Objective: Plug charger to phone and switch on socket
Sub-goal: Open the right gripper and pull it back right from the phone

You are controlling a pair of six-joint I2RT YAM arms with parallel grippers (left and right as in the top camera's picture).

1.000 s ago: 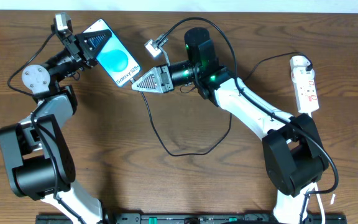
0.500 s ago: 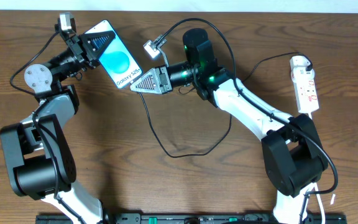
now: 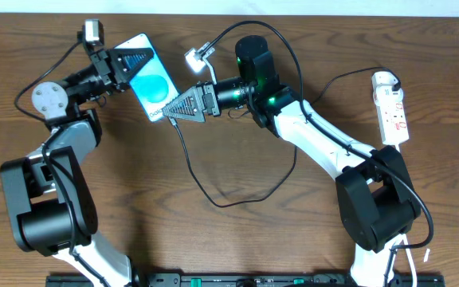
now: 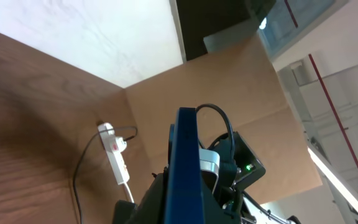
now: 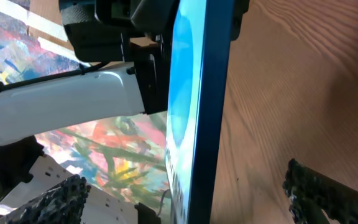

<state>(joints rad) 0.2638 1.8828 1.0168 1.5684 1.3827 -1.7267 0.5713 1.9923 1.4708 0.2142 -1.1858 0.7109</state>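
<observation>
A brown wooden table (image 3: 237,239); beyond it a cardboard-coloured panel (image 4: 241,81) — and, blurred, perhaps a colourful painting (image 5: 104,149).

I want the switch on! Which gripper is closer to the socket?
Right. The right gripper sits far left of the socket, at the phone's end; the left gripper, holding the phone, is even farther left.

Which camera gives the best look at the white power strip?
The overhead view: the whole power strip lies in plain sight at the picture's right edge, red marks visible. The left wrist view shows the power strip small and distant. The right wrist view misses it.
</observation>
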